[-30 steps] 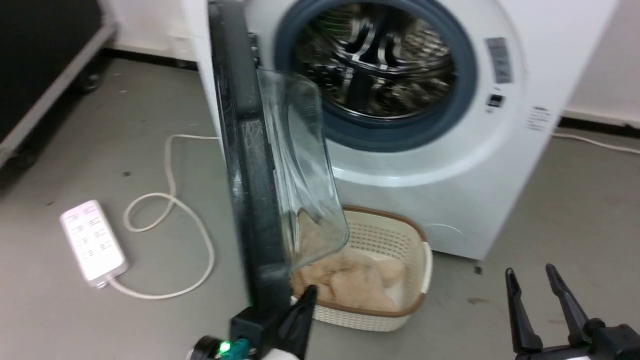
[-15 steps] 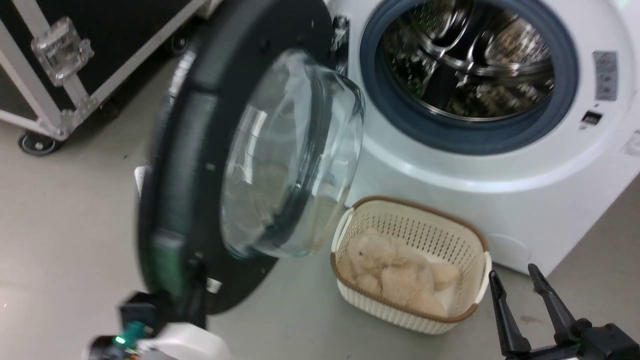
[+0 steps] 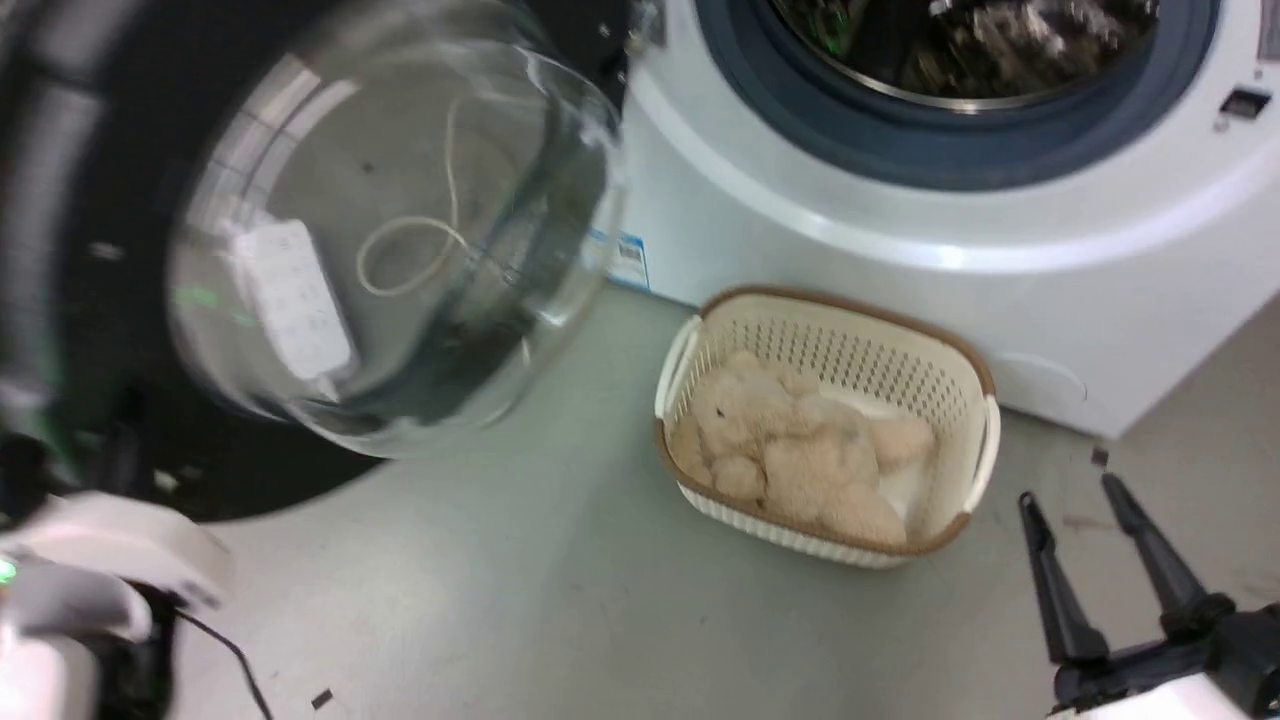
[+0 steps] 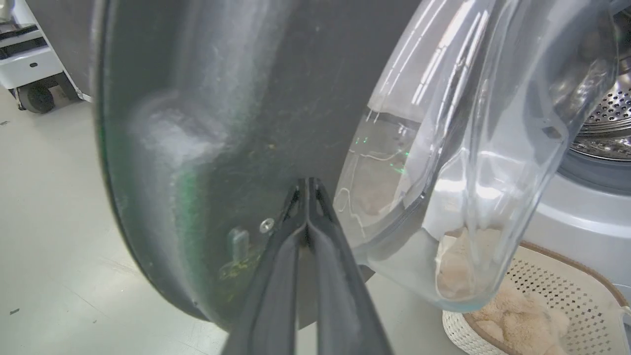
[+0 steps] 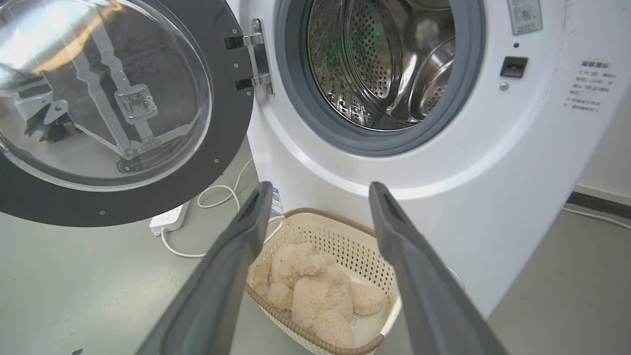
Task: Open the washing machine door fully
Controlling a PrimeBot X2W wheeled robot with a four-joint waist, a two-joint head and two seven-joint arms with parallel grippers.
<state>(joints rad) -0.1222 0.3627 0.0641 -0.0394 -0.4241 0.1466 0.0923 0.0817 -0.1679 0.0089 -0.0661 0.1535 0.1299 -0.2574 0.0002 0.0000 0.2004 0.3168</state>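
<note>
The washing machine door (image 3: 90,300) stands swung wide to the left on its hinge (image 5: 254,59), its clear glass bowl (image 3: 390,240) bulging toward me. The white washing machine (image 3: 800,230) shows its open steel drum (image 5: 384,64) and grey-blue gasket (image 3: 950,150). My left gripper (image 4: 308,185) is shut, its tips pressed against the door's black inner face (image 4: 222,123) beside the glass. My pale left forearm (image 3: 100,560) sits low at the left. My right gripper (image 3: 1068,495) hangs open over the floor, right of the basket, holding nothing.
A cream basket (image 3: 850,305) with a beige plush bear (image 3: 800,450) sits on the floor in front of the machine. A white power strip (image 5: 167,219) and its cable (image 5: 217,195) lie behind the door. A wheeled case (image 4: 29,64) stands further left.
The door has swung from edge-on to wide open at the left, with my left arm following it. The head camera has turned and dipped. My right gripper stays open.
</note>
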